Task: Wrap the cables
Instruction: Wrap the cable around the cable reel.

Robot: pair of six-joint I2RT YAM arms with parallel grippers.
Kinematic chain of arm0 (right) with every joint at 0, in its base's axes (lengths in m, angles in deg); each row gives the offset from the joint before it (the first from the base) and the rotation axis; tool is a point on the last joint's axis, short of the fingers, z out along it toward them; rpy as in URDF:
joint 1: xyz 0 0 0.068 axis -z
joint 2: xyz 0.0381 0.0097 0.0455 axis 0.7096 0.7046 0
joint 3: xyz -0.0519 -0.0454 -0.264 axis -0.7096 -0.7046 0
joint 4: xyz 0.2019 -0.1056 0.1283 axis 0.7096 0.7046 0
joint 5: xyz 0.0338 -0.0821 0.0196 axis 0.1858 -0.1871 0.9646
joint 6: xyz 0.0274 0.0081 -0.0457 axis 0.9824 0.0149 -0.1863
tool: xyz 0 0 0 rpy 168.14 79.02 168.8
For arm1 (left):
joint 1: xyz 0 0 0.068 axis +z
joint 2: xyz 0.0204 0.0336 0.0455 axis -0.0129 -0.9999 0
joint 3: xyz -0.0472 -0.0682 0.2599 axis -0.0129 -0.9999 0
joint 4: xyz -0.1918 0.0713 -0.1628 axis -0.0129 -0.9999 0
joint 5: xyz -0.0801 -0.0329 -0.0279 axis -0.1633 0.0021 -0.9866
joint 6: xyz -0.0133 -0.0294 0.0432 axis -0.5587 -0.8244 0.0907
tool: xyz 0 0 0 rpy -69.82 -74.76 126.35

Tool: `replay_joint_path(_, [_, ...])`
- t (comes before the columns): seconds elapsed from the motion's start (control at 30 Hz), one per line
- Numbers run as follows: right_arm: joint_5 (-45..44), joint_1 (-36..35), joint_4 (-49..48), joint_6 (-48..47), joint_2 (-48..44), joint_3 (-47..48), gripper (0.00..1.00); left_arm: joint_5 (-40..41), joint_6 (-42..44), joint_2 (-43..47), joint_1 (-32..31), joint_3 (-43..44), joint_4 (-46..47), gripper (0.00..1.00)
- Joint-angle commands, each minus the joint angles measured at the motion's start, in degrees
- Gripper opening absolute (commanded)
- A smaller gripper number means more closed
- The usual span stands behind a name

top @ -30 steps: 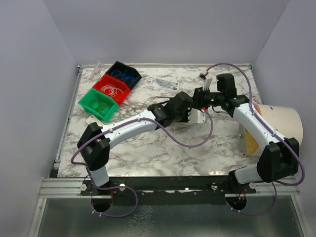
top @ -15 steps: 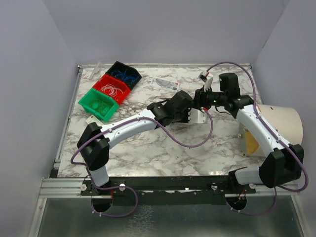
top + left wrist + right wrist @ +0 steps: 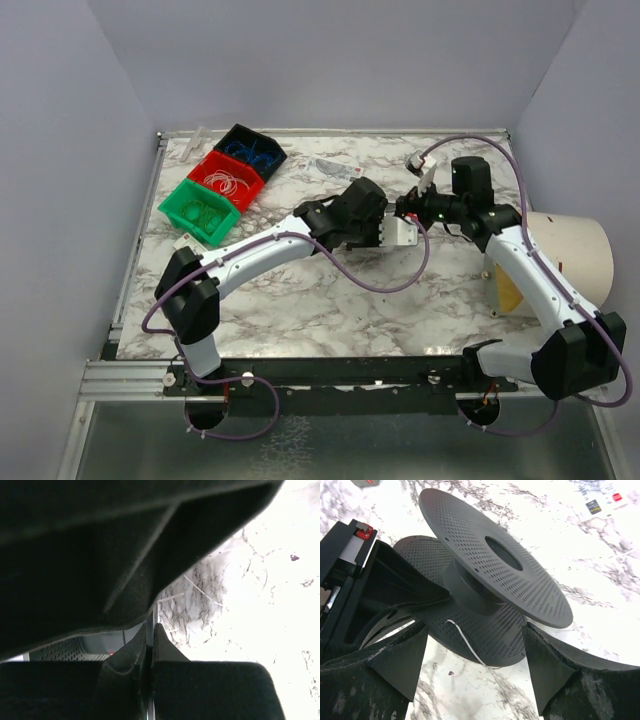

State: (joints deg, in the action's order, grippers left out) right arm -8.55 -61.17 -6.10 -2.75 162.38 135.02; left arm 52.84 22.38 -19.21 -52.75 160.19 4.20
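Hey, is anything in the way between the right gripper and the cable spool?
Nothing visible. The spool lies straight ahead of the open right gripper with no object between; the left gripper sits at the spool's side, off that path.

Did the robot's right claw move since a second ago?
Yes. The right gripper pulled back a little. It went rightward.

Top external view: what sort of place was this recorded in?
Probably a lab robot cell: a marble-patterned tabletop boxed in by plain pale walls, aluminium framing at the near edge by the arm bases, and green, red and black parts bins in the far left corner.
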Motion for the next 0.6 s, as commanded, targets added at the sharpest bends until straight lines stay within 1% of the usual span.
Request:
replay_joint_path(0.0, [-3.5, 0.0, -1.9, -4.4, -3.6, -2.4, 0.82, -5.8, -3.1, 0.6, 2.0, 2.9, 2.2, 0.00])
replay_joint_path(0.23, [-1.5, 3.0, -5.4, -1.7, -4.7, -4.2, 0.83, -7.5, -6.4, 0.8, 3.3, 2.3, 2.7, 0.00])
replay_joint_path(0.33, [2.2, 6.0, -7.0, -1.3, -5.7, -5.1, 0.83, -7.0, -7.4, 1.3, 4.0, 1.6, 3.4, 0.00])
replay_joint_path(0.43, [5.9, 8.2, -7.6, -2.2, -6.7, -5.9, 0.83, -6.2, -8.1, 1.6, 4.5, 1.2, 4.1, 0.00])
replay_joint_path(0.57, [8.0, 8.5, -8.4, -6.3, -9.1, -8.3, 0.83, -6.3, -9.3, 2.1, 5.0, 0.9, 5.0, 0.00])
